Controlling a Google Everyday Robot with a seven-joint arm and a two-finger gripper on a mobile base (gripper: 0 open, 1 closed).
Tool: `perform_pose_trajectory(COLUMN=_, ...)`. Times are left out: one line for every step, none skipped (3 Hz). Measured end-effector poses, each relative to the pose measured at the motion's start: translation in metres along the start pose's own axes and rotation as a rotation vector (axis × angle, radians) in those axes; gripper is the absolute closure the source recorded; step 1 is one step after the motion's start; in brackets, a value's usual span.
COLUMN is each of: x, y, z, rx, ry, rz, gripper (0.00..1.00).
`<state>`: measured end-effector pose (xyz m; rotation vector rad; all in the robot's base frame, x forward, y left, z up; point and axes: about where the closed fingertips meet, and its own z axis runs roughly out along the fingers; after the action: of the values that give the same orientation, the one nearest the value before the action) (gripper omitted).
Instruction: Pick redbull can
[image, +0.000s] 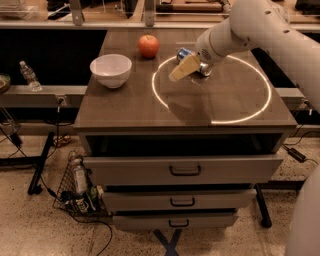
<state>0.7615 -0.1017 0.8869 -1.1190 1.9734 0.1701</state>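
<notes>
The redbull can (183, 54) lies on its side on the brown table top (130, 105), blue and silver, its silver end facing right, inside the lit ring. My gripper (182, 68) hangs from the white arm coming in from the upper right. Its cream-coloured fingers (186, 65) sit right over the can's near side and hide most of the can's body. A red apple (148, 46) stands just left of the can.
A white bowl (111, 70) sits at the table's left. A glowing white ring (215, 120) marks the table's right half. Drawers (185, 170) are below the table top. A plastic bottle (30, 76) lies on a shelf at far left.
</notes>
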Motion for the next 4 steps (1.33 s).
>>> perform_pose_trajectory(x=0.000, y=0.000, z=0.000, rx=0.000, ry=0.000, rz=0.000, gripper=0.00)
perform_pose_trajectory(x=0.007, y=-0.019, z=-0.003, rx=0.024, ry=-0.015, rz=0.029, gripper=0.00)
perform_pose_trajectory(x=0.014, y=-0.041, z=-0.013, rx=0.066, ry=-0.040, rz=0.088, gripper=0.00)
perform_pose_trajectory(x=0.024, y=-0.047, z=-0.005, rx=0.067, ry=-0.037, rz=0.142, gripper=0.00)
